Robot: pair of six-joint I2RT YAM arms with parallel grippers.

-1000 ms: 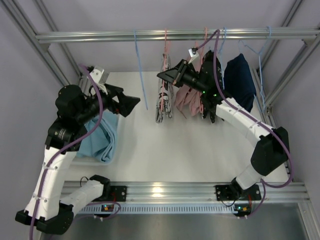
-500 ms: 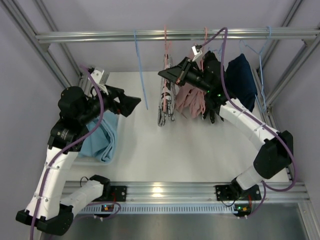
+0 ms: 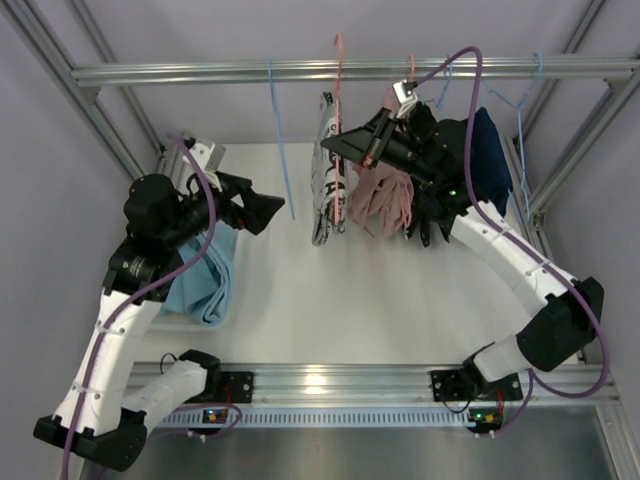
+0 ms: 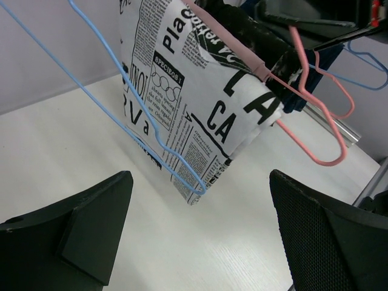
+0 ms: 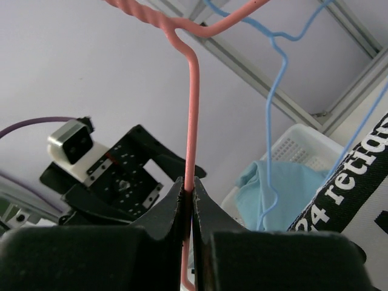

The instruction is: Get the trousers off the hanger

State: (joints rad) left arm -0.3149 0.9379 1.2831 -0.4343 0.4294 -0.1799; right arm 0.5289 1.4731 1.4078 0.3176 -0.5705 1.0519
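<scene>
Beneath the rail point(image 3: 200, 72), upturned right pincer point(image 5: 188, 193) pinches pink hanger point(image 5: 191, 121).

newsprint trousers point(image 4: 200, 115): sliced off by the top edge at the left wrist, waist out of sight; at the right wrist, just a lettered corner pokes in at the right edge.
pink hanger point(image 5: 191, 121): wire dives between the fingers of the right end effector point(image 5: 188, 185), and its lower run shows again below their tips.
pink trousers point(image 3: 385, 205): from above, upper part buried under the right arm point(image 3: 500, 250).
light blue trousers point(image 3: 205, 285): left arm point(image 3: 160, 215) lies across the top portion.
dark garment point(image 3: 490, 150): half behind that right arm, its kind impossible to tell.
left end effector point(image 4: 201, 179): both fingers run off the bottom edge.
blue hanger point(image 4: 121, 103): wires exit top-left, hook unseen.
</scene>
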